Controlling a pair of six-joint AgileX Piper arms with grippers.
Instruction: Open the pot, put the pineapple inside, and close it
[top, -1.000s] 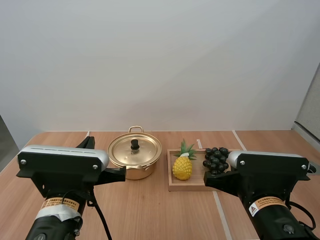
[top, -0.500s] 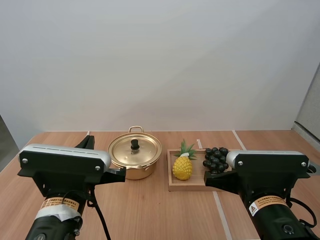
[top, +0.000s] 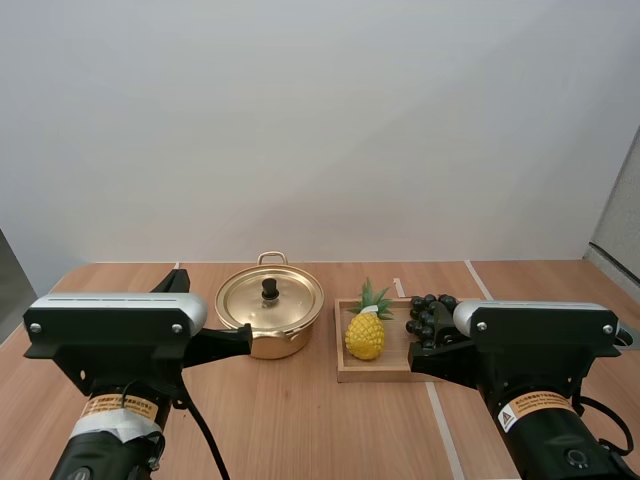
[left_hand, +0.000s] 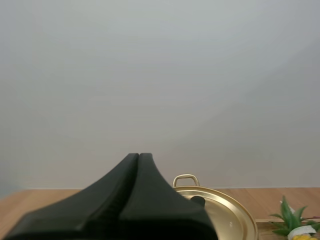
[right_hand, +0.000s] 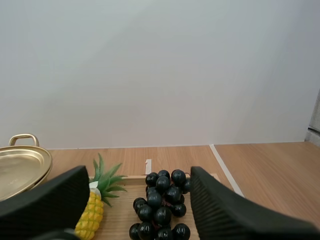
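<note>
A gold pot (top: 270, 318) with its lid and black knob (top: 270, 288) on stands left of a wooden tray (top: 372, 371). On the tray a yellow pineapple (top: 365, 332) stands upright beside dark grapes (top: 428, 312). My left gripper (top: 238, 343) hovers near the pot's front left; its fingers lie together as one dark wedge (left_hand: 139, 157), shut on nothing, pointing toward the lid (left_hand: 222, 216). My right gripper (top: 432, 348) is at the tray's front right; its fingers (right_hand: 52, 199) stand wide apart, open (right_hand: 139, 174), with the grapes (right_hand: 162, 204) between them and the pineapple (right_hand: 94, 212) by the left finger.
Pale tape lines (top: 443, 425) run across the wooden table. A plain wall rises behind the table's back edge. Bare wood lies in front of the pot and tray, between the two arms.
My right gripper's fingers have spread from shut to open, partly covering the grapes in the high view. The left arm has shifted slightly to the left. Pot, pineapple and tray are unmoved.
</note>
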